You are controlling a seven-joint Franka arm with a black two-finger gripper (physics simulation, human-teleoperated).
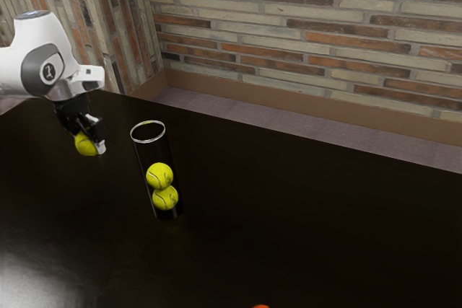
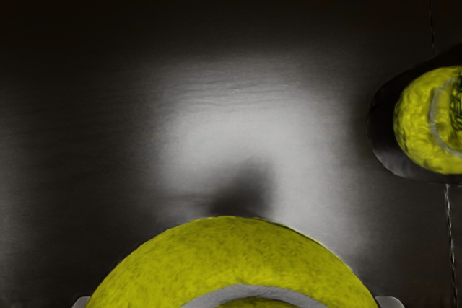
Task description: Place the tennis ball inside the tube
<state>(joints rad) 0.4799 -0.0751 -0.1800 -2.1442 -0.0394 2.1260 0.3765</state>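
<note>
Tennis ball [image 1: 84, 144] sits pinched between both fingers of our pincer [image 1: 89, 143], outside the tube [image 1: 150, 155] and apart from it. The tube stands upright on the worktop [image 1: 303, 214], with an upper ball [image 1: 159, 176] resting on a lower ball [image 1: 165, 198] inside. If we travel across too low, the ball or fingers may strike the wall and topple it, so we need to clear the rim first. The opening looks only a little wider than a ball; a slightly off-centre release could leave ours perched on the edge or rolling away. Our fingers may also catch on the rim if they go down too far or spread too wide there. A weak or uneven squeeze could let the round, fuzzy surface slip on the way.

As for writing, dark print shows on both balls in the tube, but we cannot make out the words. On the one we hold we see a pale seam and no lettering. The arm [image 1: 72, 70] carries a round dark badge [image 1: 50, 71] with a light emblem, and we can read no name on it
</note>
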